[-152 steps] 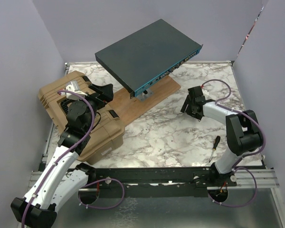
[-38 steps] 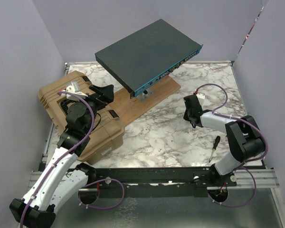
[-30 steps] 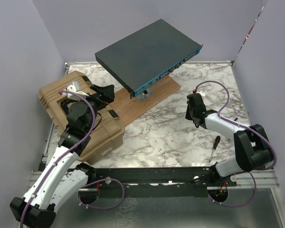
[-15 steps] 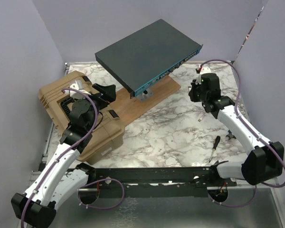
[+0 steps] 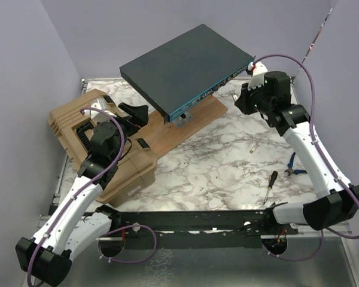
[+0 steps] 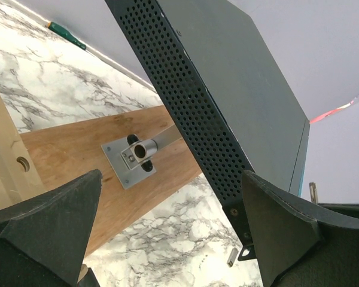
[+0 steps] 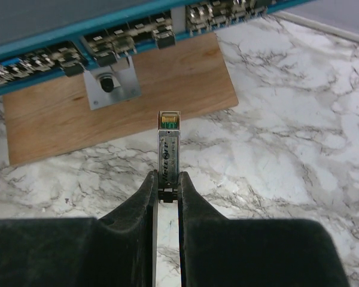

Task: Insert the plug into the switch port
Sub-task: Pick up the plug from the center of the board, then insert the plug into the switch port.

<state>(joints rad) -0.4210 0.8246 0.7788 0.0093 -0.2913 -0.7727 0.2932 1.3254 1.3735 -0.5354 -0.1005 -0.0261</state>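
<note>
The switch (image 5: 185,66) is a flat dark grey box raised on a stand over a wooden board, tilted, with its teal front face (image 7: 107,27) and its row of ports turned toward the right arm. My right gripper (image 7: 167,179) is shut on the plug (image 7: 169,149), a slim silver module whose green-tipped end points at the ports, a short gap away. In the top view that gripper (image 5: 242,98) hovers just off the switch's right front end. Beside the switch's perforated side (image 6: 191,119), my left gripper (image 5: 137,113) stands open and holds nothing.
A tan ribbed case (image 5: 102,149) lies under the left arm. The wooden board (image 5: 188,122) carries the metal stand (image 7: 110,84). A screwdriver (image 5: 270,182), blue pliers (image 5: 293,167) and a small silver piece (image 5: 253,149) lie on the marble at the right.
My right arm has risen from the marble and swung back toward the switch's right front end, carrying the plug. The left gripper has shifted slightly and stays open.
</note>
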